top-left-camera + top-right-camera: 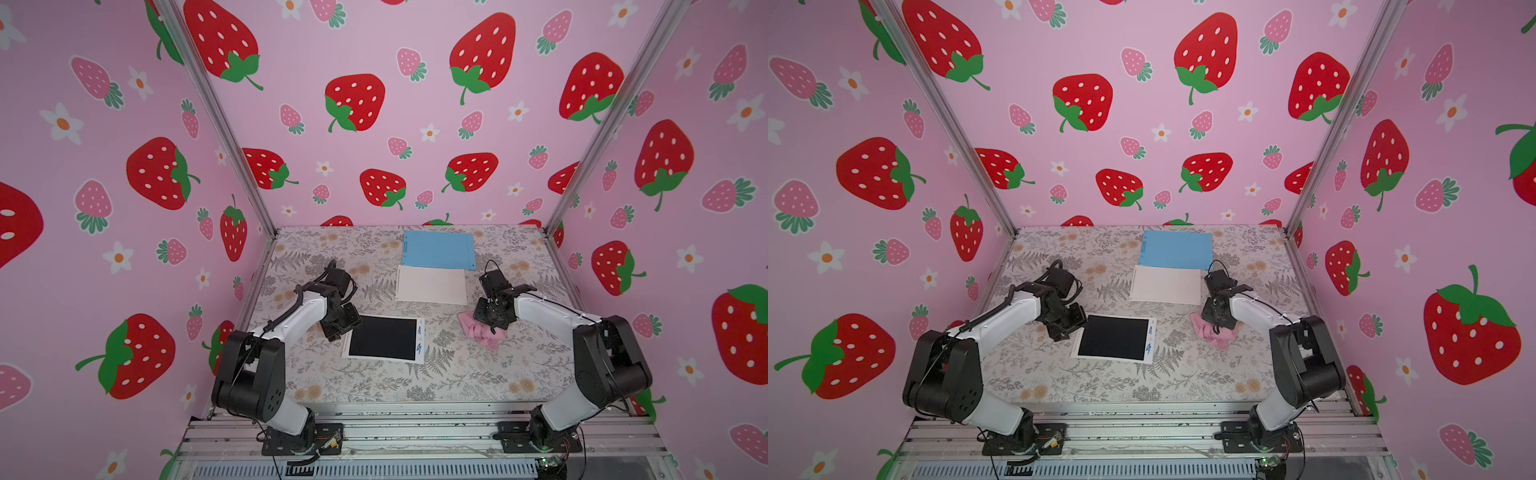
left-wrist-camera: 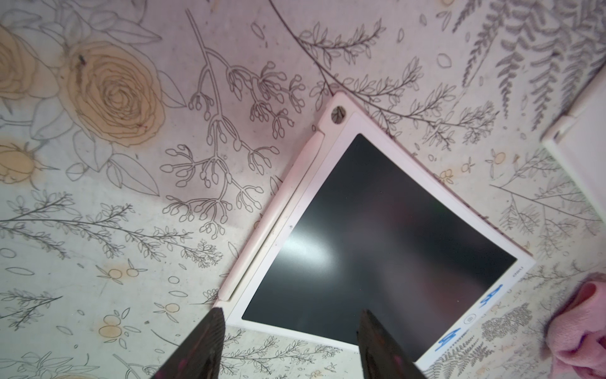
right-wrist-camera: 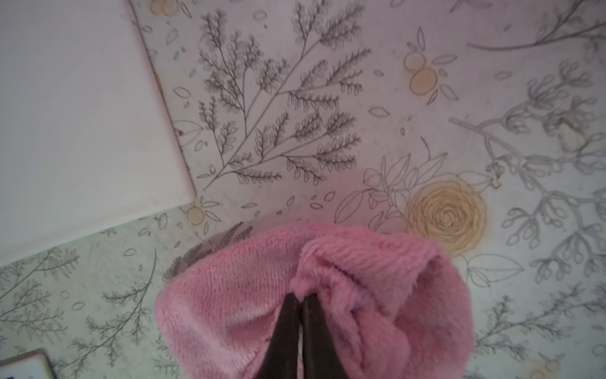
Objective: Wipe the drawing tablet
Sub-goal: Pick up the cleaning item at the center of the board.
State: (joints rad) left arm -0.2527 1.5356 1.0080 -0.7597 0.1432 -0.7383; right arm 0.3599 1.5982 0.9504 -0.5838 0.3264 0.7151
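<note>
The drawing tablet [image 1: 382,337] [image 1: 1113,337], white-framed with a blank black screen, lies flat on the flowered table, left of centre. My left gripper [image 1: 338,328] [image 1: 1065,328] hovers at its left end, open. In the left wrist view the gripper [image 2: 292,311] straddles a corner of the tablet [image 2: 377,229] and holds nothing. A crumpled pink cloth [image 1: 486,334] [image 1: 1219,338] rests on the table to the tablet's right. My right gripper [image 1: 490,322] [image 3: 300,297] points down into the cloth [image 3: 229,295], its fingers nearly together and pinching a fold.
A white board [image 1: 430,284] [image 3: 82,115] lies behind the tablet, with a blue board [image 1: 438,249] beyond it near the back wall. Pink strawberry-print walls close in three sides. The aluminium rail with the arm bases [image 1: 415,432] runs along the front.
</note>
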